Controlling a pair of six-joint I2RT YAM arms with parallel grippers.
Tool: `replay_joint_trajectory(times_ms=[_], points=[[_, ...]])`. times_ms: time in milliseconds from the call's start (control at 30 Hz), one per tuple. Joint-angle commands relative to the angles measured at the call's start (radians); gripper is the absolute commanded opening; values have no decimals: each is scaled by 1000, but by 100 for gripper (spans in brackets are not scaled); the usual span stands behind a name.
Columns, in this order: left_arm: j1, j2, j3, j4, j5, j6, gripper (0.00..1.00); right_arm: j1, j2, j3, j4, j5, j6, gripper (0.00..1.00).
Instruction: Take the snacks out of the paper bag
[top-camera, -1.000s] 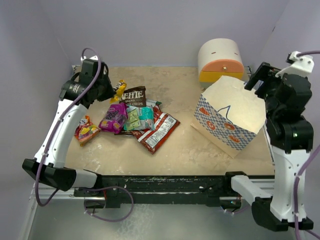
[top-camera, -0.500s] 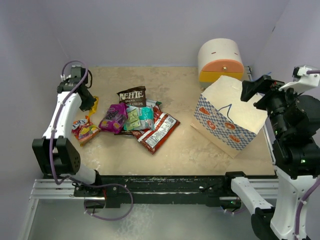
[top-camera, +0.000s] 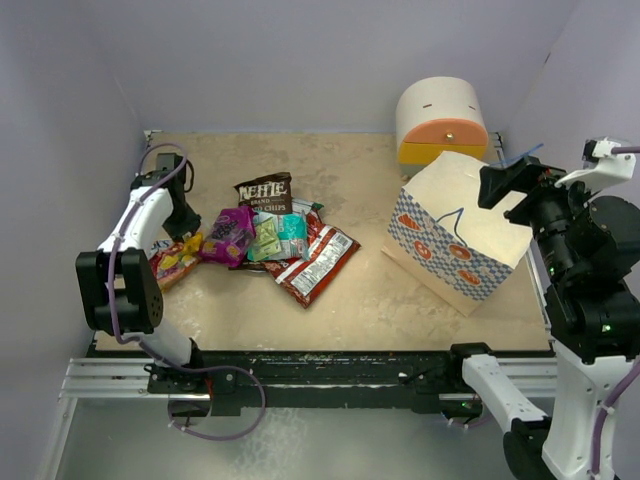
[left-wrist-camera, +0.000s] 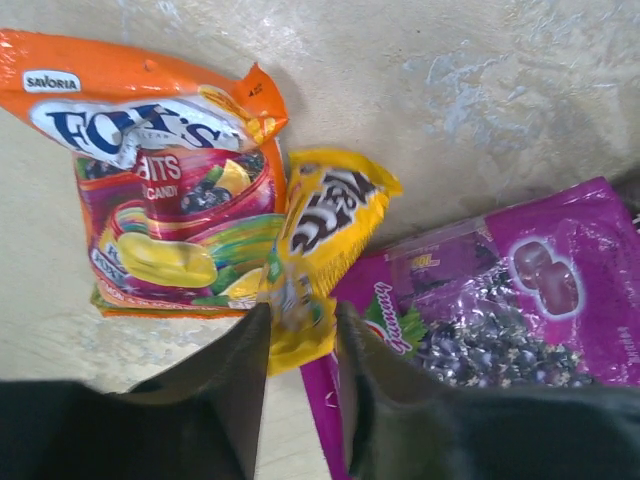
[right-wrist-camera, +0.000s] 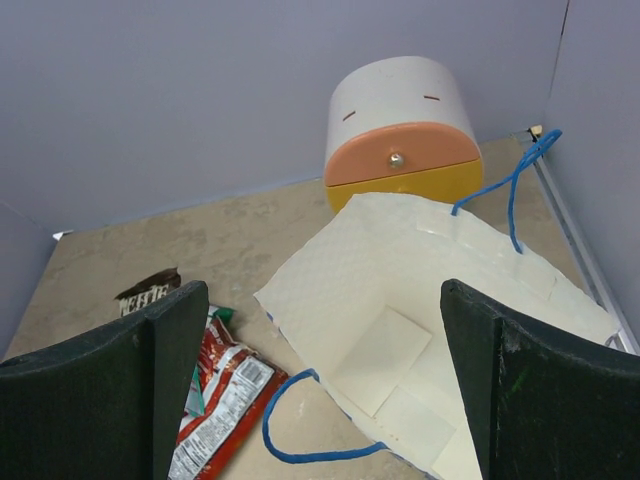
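Observation:
The paper bag (top-camera: 460, 232) stands at the right, mouth up; in the right wrist view its inside (right-wrist-camera: 400, 300) looks empty, blue string handles showing. My right gripper (top-camera: 505, 185) is open and empty above the bag's mouth (right-wrist-camera: 320, 295). The snacks lie in a pile left of centre: the dark Kettle bag (top-camera: 266, 190), a magenta packet (top-camera: 228, 235), a teal one (top-camera: 282, 235), a red-and-white one (top-camera: 318, 262) and an orange one (top-camera: 175, 262). My left gripper (top-camera: 185, 225) is low at the pile's left, letting go of a yellow packet (left-wrist-camera: 318, 240) that rests across the orange (left-wrist-camera: 170, 200) and magenta (left-wrist-camera: 520, 290) packets.
A cream domed mini cabinet (top-camera: 442, 120) with orange and yellow drawers stands behind the bag, also in the right wrist view (right-wrist-camera: 400, 125). Purple walls close in the table on the left, back and right. The left arm's cable (top-camera: 165, 160) loops near the left wall.
My left gripper carried the yellow packet from behind the pile to the left and down beside the orange packet. The right gripper shifted slightly over the bag's mouth.

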Motion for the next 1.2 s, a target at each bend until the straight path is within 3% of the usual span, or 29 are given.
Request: replay_joint_trajectory(times_ms=[0, 100, 233, 400, 600, 900, 1167], points=[[4, -15, 2, 34, 47, -23, 45, 12, 3, 22, 14, -4, -4, 100], [4, -68, 25, 14, 116, -33, 59, 22, 22, 59, 14, -4, -16, 100], [-7, -179, 27, 11, 273, -74, 67, 36, 54, 111, 50, -1, -46, 100], [-179, -334, 70, 86, 372, -100, 72, 38, 88, 162, 79, -56, -16, 100], [-444, -468, 245, 255, 372, 2, 81, 38, 112, 234, 15, -100, -10, 100], [-452, -656, 515, 186, 283, 269, 99, 37, -12, 139, -7, 49, -5, 100], [-452, -723, 641, 81, 186, 341, 99, 36, -137, 25, 18, 146, -17, 100]])
